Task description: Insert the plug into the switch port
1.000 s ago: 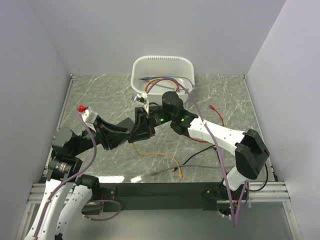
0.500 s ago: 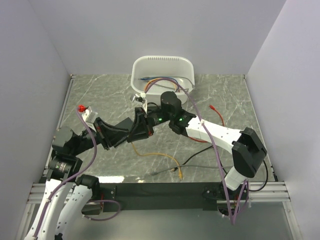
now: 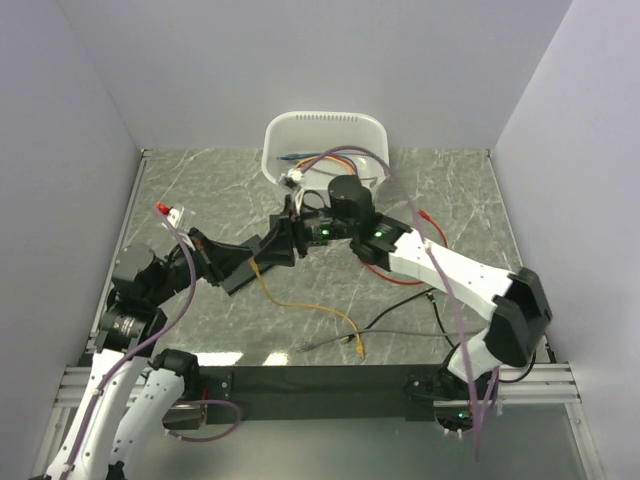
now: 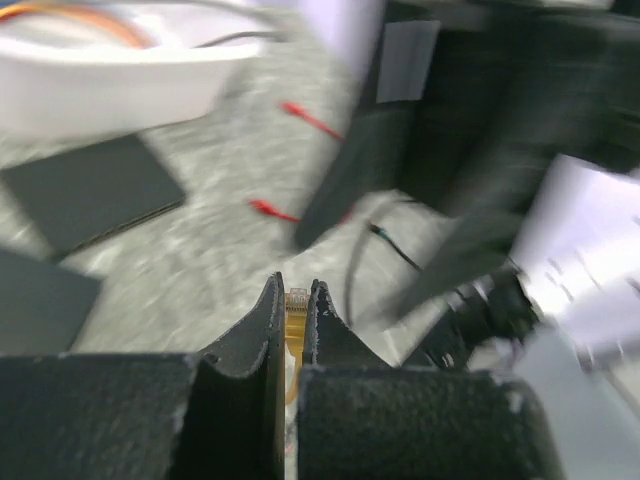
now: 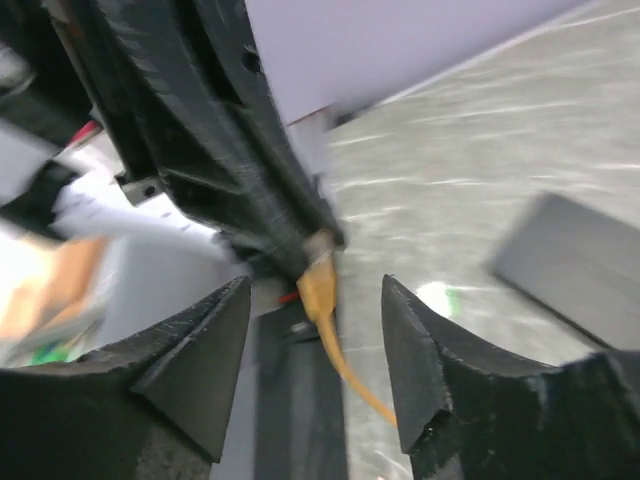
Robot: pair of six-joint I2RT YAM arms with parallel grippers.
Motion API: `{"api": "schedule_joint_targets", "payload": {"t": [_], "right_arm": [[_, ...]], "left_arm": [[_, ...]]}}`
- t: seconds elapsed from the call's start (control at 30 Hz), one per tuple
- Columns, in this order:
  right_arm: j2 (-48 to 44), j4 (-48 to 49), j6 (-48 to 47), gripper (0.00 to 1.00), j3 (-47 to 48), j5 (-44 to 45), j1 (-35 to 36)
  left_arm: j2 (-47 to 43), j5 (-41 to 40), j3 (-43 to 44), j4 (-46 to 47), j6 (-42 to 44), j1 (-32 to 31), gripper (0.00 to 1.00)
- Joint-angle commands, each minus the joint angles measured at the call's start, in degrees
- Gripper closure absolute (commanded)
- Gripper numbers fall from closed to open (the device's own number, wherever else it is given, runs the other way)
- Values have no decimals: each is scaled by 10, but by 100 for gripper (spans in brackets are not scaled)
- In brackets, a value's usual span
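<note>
1. At the front of the bench (image 3: 200,190), the slack of the orange cable (image 3: 300,305) loops across the marble. Its other end lies beside a black cable (image 3: 400,315).
2. At mid-bench the two arms meet above the surface. The left pincer (image 4: 292,292) is pressed together on the plug (image 4: 296,298), whose pale tip pokes out between the fingers while the cable trails away below.
3. The right pincer (image 5: 312,300) stands spread, one finger on either side of the plug (image 5: 318,282), and appears to touch neither the plug nor the cable. By the look of it, the left arm alone carries the plug.
4. Beyond the pinched plug, a dark flat slab (image 4: 90,190) lies on the bench, in a blurred left wrist view. Whether it is the switch cannot be told, and no port shows in any view.
5. On this evidence the first part is done: the plug is lifted off the bench and firmly held. Finding the port, lining the plug up with it and pushing it home all appear left to do.
6. Farthest back, a white tub (image 3: 325,125) of spare cables sits against the rear wall, apart from the action.
</note>
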Motion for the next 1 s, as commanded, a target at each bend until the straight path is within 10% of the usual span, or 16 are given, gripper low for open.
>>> {"api": "schedule_joint_targets", "payload": {"t": [0.0,0.23,0.97], "right_arm": [[-91,-113,-70,34,-2,210,9],[-102,-166,-80,31,-8,427,93],[52,-156,-57,39,130,453,140]], "left_arm": [[16,-149,36,-50,-49,-1,100],[45,-268,71,-94,-152,-1,99],[14,-279,65,-125,-182,-1,99]]}}
